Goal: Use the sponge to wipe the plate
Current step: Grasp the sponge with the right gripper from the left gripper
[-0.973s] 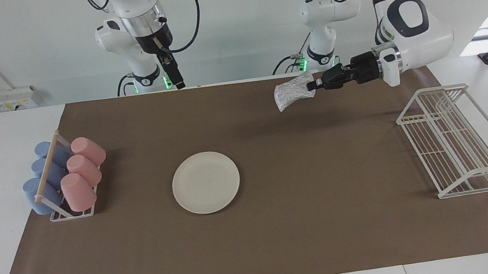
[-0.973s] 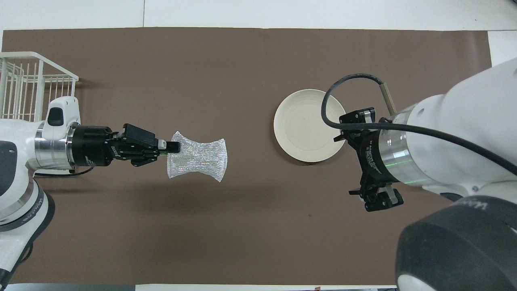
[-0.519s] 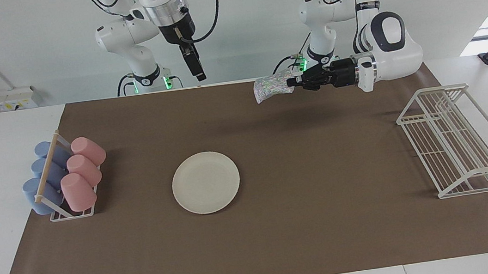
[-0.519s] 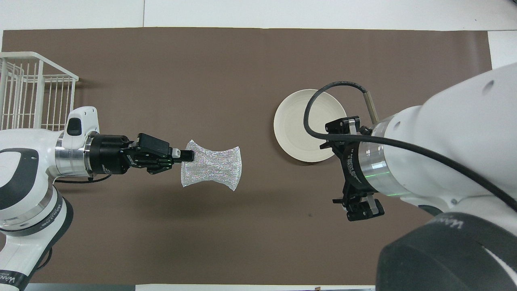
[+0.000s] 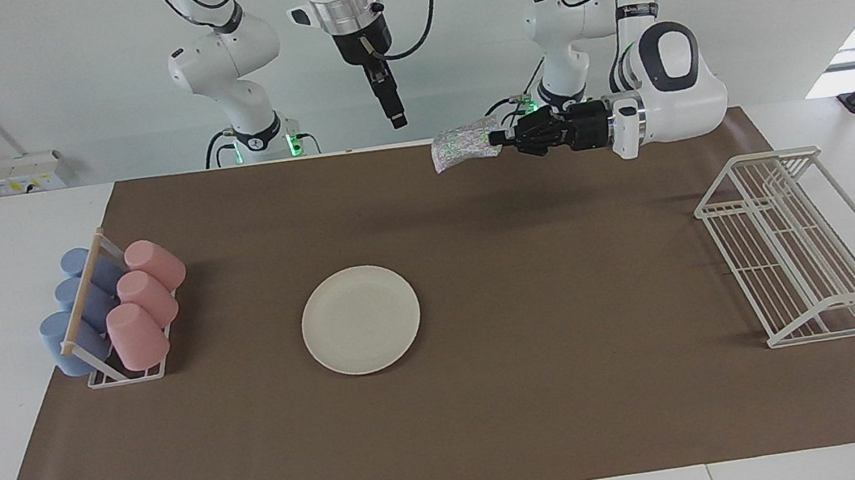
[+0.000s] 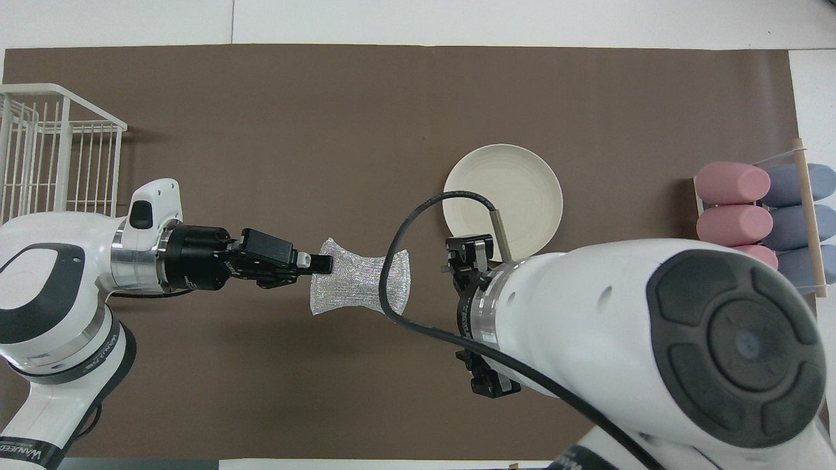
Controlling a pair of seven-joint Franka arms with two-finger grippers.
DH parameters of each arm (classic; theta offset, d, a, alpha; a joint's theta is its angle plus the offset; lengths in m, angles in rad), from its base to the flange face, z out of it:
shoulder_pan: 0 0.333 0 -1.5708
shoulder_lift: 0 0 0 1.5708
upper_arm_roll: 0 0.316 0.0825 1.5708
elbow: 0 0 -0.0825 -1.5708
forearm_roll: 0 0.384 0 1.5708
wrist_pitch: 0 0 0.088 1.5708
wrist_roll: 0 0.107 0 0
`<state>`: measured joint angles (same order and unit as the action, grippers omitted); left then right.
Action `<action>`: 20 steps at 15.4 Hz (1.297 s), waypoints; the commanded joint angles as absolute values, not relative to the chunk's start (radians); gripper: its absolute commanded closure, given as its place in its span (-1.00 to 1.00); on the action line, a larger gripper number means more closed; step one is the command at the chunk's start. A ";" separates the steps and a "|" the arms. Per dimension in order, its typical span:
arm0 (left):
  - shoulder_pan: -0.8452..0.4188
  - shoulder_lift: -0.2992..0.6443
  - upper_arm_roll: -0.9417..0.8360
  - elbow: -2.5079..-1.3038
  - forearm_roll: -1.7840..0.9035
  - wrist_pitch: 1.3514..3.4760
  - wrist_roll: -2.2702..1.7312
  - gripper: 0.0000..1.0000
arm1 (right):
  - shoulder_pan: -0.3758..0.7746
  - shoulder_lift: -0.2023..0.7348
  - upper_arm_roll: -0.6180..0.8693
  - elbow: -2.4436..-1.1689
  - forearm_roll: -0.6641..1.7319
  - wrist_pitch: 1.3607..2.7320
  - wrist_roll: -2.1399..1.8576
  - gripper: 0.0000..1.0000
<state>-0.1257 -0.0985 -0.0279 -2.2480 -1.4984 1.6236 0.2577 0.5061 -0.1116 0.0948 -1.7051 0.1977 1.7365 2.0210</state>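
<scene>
Sponge (image 5: 458,146) up in the air, plate (image 5: 360,319) lying bare mid-worktop.

Left end effector (image 5: 497,139) pinching the sponge by one short edge, held out level over the middle of the mat; rest of the pad hanging free and waisted in the middle, so clearly soft and light, crinkly cover probably a bit slick. Looks like a fair grip for carrying, but for scrubbing probably better pressed down flat than dragged by that edge, else likely to fold over. Plate sitting flat about halfway between the mat's long edges, toward the right arm's end, stiff, smooth, breakable, likely to skate under a sideways push unless pinned at the rim. Right end effector (image 5: 398,119) raised over the mat, near its middle, fingers spread, gripping nothing. Nothing wiped yet.
</scene>
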 commanded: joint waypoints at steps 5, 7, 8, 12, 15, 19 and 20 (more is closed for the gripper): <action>-0.140 -0.132 -0.012 -2.284 -1.520 1.615 0.273 1.00 | 0.635 -0.110 0.098 -1.808 0.222 2.041 2.207 -1.00; -0.138 -0.132 -0.011 -2.284 -1.520 1.609 0.272 1.00 | 0.632 -0.118 0.098 -1.847 0.221 2.074 2.192 -1.00; -0.137 -0.132 -0.011 -2.284 -1.520 1.608 0.272 1.00 | 0.630 -0.120 0.098 -1.853 0.221 2.077 2.177 -1.00; -0.129 -0.133 -0.009 -2.284 -1.517 1.598 0.272 1.00 | 0.627 -0.137 0.097 -1.881 0.219 2.049 2.140 -1.00; -0.127 -0.133 -0.008 -2.284 -1.513 1.586 0.270 1.00 | 0.624 -0.124 0.097 -1.876 0.219 2.063 2.137 -1.00; -0.123 -0.133 -0.006 -2.284 -1.506 1.572 0.270 1.00 | 0.626 -0.100 0.098 -1.875 0.221 2.131 2.138 -1.00; -0.123 -0.133 -0.006 -2.284 -1.506 1.568 0.270 1.00 | 0.626 -0.098 0.098 -1.875 0.219 2.138 2.138 -1.00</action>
<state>-0.1252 -0.1010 -0.0164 -2.2484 -1.4984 1.5894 0.2578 0.6372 -0.0997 0.0926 -1.8584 0.2096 2.1030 2.1672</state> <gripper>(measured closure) 0.974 0.000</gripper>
